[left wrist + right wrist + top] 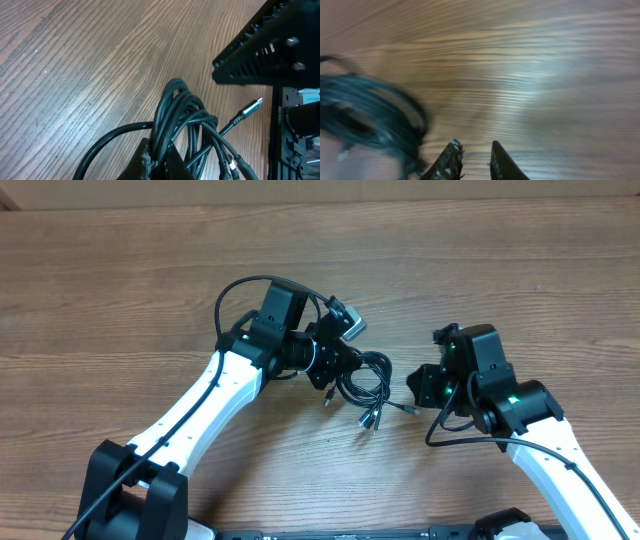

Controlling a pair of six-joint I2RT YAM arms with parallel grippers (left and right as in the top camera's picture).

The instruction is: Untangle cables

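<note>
Starting at your left, the left arm [210, 395] runs up across the table [120, 280] as a smooth white shell with a thick black wire looping over its wrist. The tabletop is brown wood-grain with fine streaks and a soft sheen. Your left gripper [159, 162] is clenched on the cables [368, 378], and in the left wrist view several cords run down between its dark, scuffed fingertips. The cables are thin, round, glossy black cords gathered into a loose oval coil of overlapping loops. The coil hangs above the wood near the table's middle, held in the left gripper and between the two arms. One slim plug [253, 105] with a flat silver tip sticks out to the right of the coil, and a few more small plug ends trail towards the near edge. Further right, your right gripper [475, 145] has its two dark, tapered fingers slightly parted, with bare wood showing in the narrow gap and nothing between them. In that blurred view the coil is a dark smear at the left. The right arm [560, 455] is black at the wrist, where a green light shows, and white below.
</note>
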